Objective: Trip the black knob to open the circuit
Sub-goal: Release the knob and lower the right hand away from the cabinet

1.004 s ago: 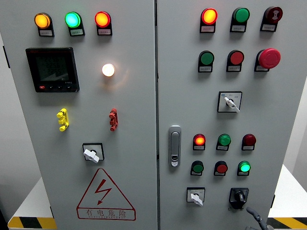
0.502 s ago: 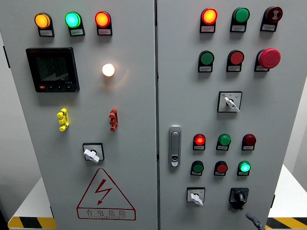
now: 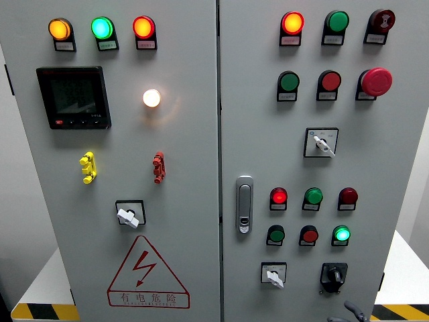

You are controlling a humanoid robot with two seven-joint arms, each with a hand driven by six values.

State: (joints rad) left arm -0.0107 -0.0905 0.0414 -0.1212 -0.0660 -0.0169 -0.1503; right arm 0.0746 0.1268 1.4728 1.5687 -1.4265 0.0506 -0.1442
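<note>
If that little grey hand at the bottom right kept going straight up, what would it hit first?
Probably the black knob just above the right hand; only fingertips show, so depth and aim are uncertain.

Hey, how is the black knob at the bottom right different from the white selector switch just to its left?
The black knob is dark all over, while the white selector switch has a pale handle on a black-edged light grey square plate. The black knob's handle stands about upright; the white selector switch's handle tilts toward the lower right. Both sit in the cabinet's bottom row, neither touched by a robot hand.
</note>
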